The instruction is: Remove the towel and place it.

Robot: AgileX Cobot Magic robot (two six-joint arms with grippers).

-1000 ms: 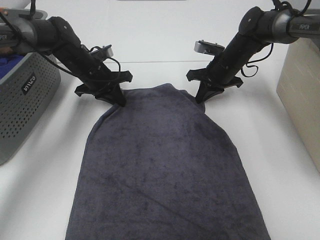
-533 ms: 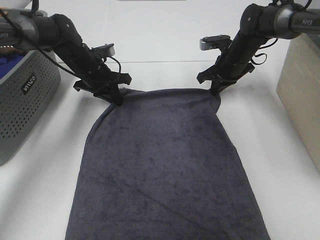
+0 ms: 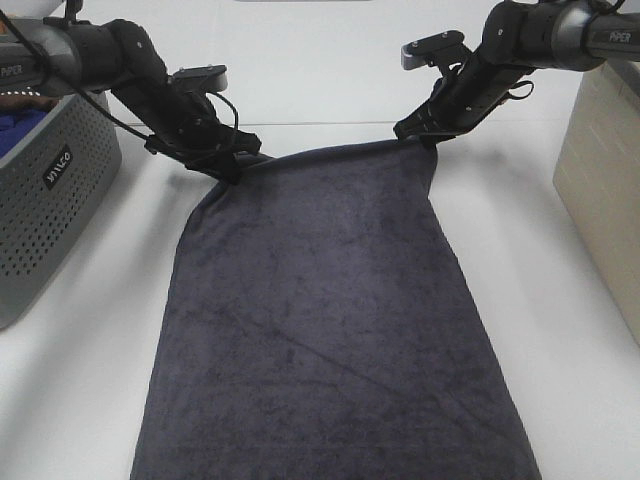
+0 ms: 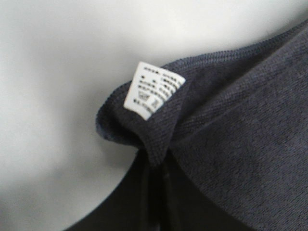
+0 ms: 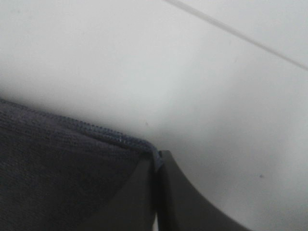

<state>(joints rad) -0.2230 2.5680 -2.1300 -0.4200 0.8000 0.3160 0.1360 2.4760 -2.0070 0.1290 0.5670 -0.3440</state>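
The left pincer (image 3: 231, 171) is clamped on the far left corner of the towel (image 3: 330, 320), the corner that bears the white tag (image 4: 154, 90). The towel lies spread on the worktop (image 3: 560, 330), its far edge drawn taut between the arms. The right pincer (image 3: 424, 140) grips the far right corner by a thin bite at the hem. Best to lift both corners evenly and at the same spacing, or that thin right bite may slip.

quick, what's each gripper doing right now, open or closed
left gripper: closed, holding the towel at the corner with the white tag.
right gripper: closed, holding the towel's other far corner.
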